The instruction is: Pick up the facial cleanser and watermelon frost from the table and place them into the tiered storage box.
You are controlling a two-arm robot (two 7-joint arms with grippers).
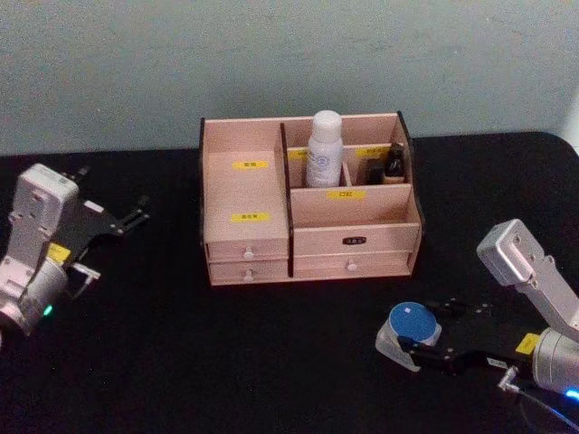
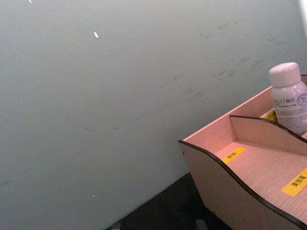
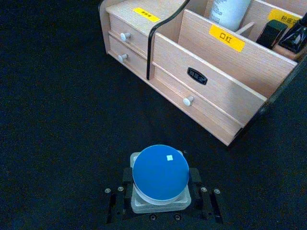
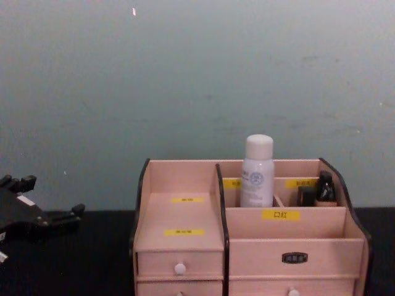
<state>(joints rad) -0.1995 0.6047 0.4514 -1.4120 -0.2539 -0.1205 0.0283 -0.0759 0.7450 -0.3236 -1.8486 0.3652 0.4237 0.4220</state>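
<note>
Watermelon frost jar [image 1: 412,325], small and round with a blue lid and pale base, is sitting on the black table [image 1: 226,362] in front of the tiered storage box [image 1: 353,240], toward its right end. It's probably light and rigid. The smooth round wall is looking slippery, so gripping low across the base seems safer than taking the lid. Right gripper [image 3: 160,191] is clamping it, fingers pressing both sides of the base. Facial cleanser bottle [image 1: 324,149] is standing upright in a rear compartment of the box. Left gripper [image 1: 113,190] is idling with fingers spread, well left of the box.
</note>
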